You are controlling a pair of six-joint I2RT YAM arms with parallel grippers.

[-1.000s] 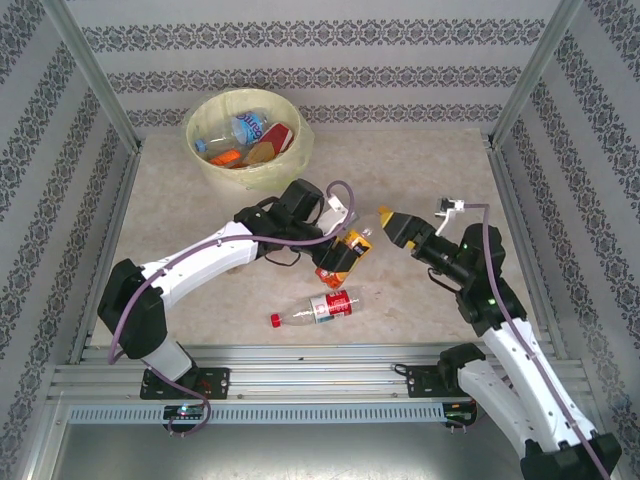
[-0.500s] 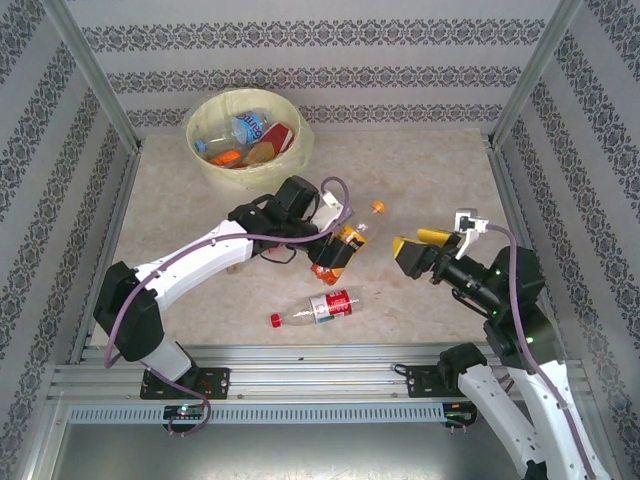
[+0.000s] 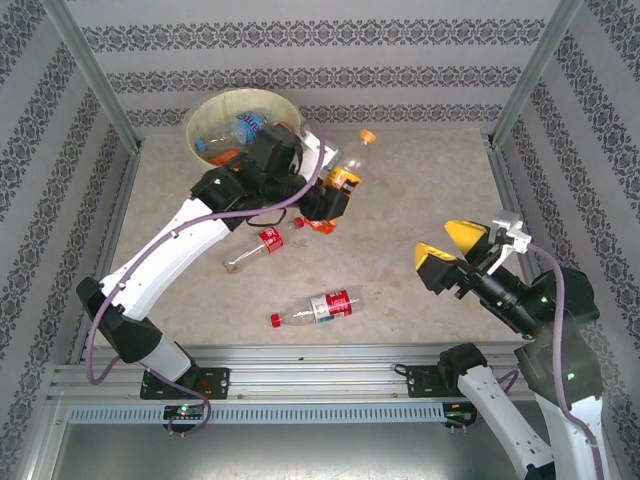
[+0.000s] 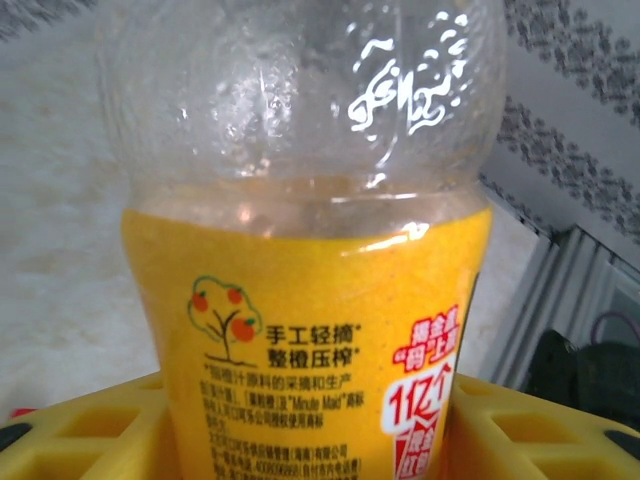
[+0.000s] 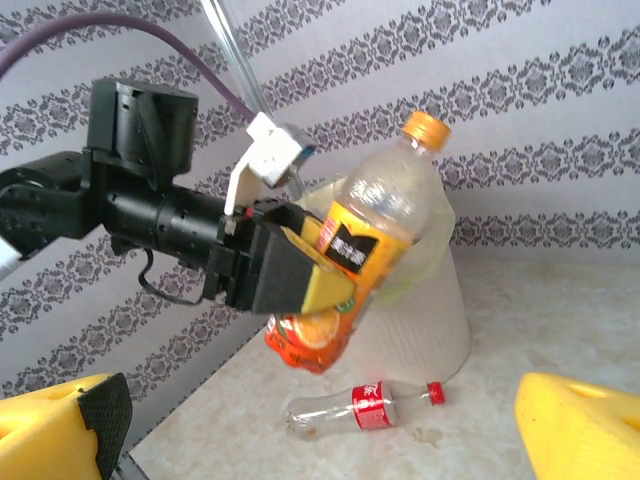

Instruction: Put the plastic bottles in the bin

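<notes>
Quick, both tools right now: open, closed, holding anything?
Left tool: closed on the orange juice bottle.
Right tool: open, empty.

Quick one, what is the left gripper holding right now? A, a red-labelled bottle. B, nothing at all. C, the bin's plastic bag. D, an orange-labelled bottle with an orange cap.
D: the left gripper is clamped on the orange-labelled bottle, held tilted in the air beside the bin, while the near red-labelled bottle and the far red-labelled bottle lie loose on the table.
</notes>
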